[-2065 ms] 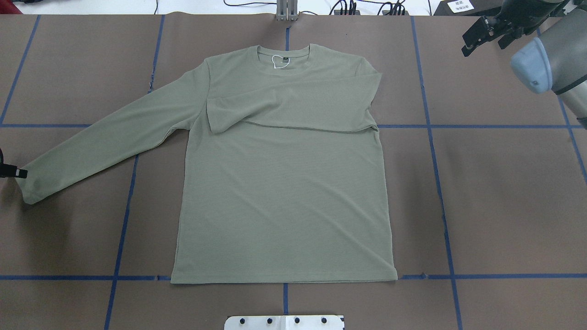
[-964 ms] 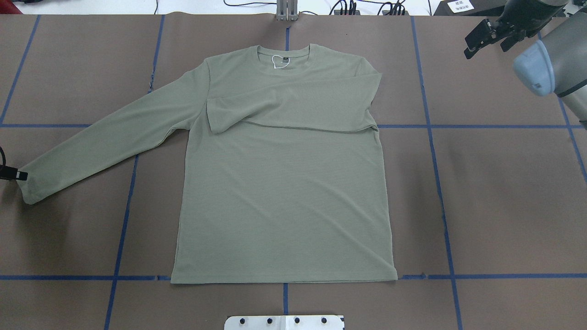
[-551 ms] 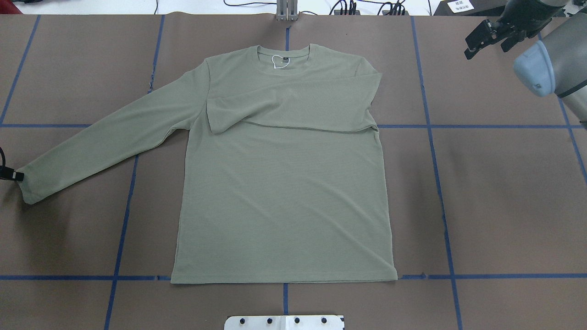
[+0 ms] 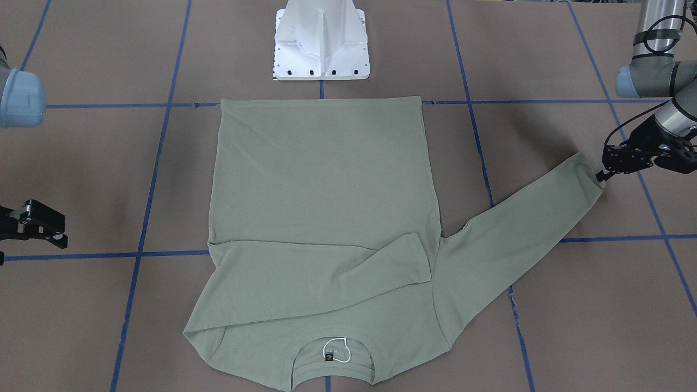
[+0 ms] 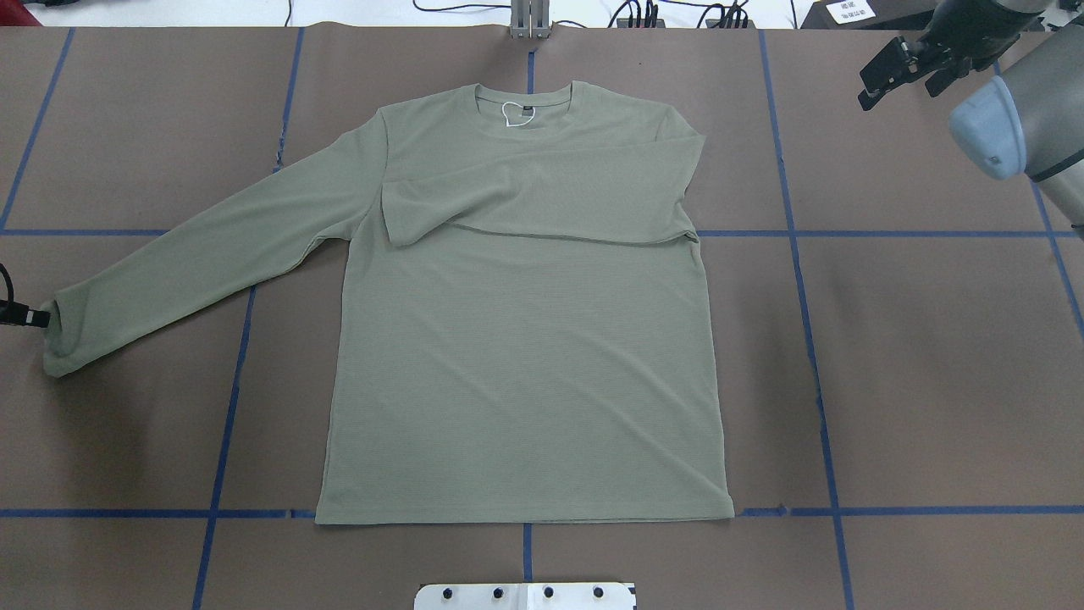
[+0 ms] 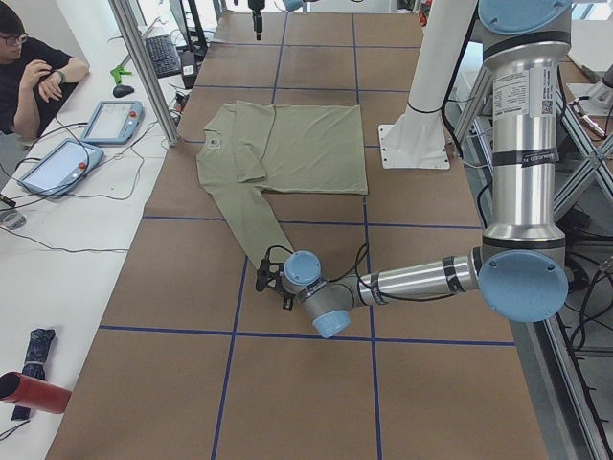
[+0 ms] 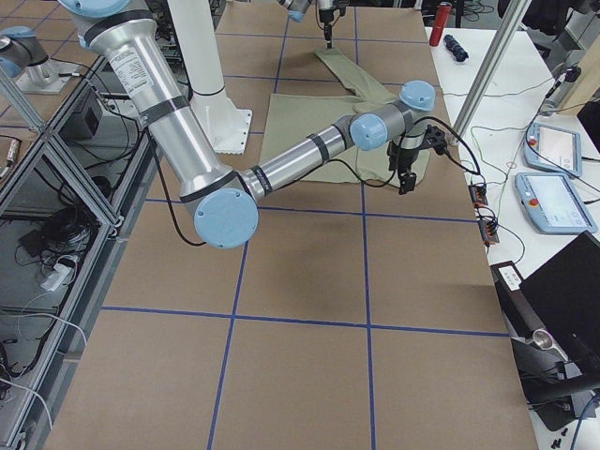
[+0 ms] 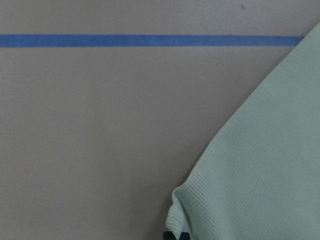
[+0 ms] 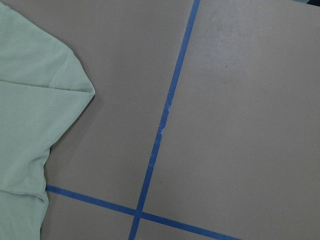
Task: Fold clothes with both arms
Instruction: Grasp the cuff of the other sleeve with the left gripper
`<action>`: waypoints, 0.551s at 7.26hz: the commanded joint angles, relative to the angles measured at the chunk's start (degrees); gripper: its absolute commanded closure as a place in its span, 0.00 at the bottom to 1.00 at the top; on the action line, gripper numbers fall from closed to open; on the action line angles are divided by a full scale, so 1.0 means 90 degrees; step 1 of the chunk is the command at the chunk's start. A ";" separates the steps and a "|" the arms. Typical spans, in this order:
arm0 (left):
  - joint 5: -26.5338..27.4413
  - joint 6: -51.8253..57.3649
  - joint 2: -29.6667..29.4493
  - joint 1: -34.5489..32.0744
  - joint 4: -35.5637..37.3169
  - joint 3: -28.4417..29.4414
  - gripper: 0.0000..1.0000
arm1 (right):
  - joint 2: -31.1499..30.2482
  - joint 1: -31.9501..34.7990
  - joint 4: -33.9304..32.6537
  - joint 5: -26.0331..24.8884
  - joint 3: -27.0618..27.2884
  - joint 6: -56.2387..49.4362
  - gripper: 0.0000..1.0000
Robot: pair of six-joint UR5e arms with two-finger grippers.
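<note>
Shirt lies on the table, left gripper pinching its outstretched cuff at the left edge, right gripper hovering with jaws apart near the far right corner.

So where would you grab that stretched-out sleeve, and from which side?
At the cuff, coming in from beyond it, in line with the sleeve. It lies flat and stretched away from the shirt, so the cuff is its free end; the left gripper pinches it there.
</note>
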 commanded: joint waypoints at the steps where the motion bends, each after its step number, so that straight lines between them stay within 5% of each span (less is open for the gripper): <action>1: -0.0478 -0.0018 -0.0034 -0.0011 0.1354 -0.1224 1.00 | -0.0235 0.0011 0.0004 0.0000 0.0243 -0.0010 0.00; 4: -0.0392 -0.0018 -0.1364 -0.0021 0.5870 -0.3512 1.00 | -0.1122 0.0712 -0.0054 0.0049 0.0722 -0.0718 0.00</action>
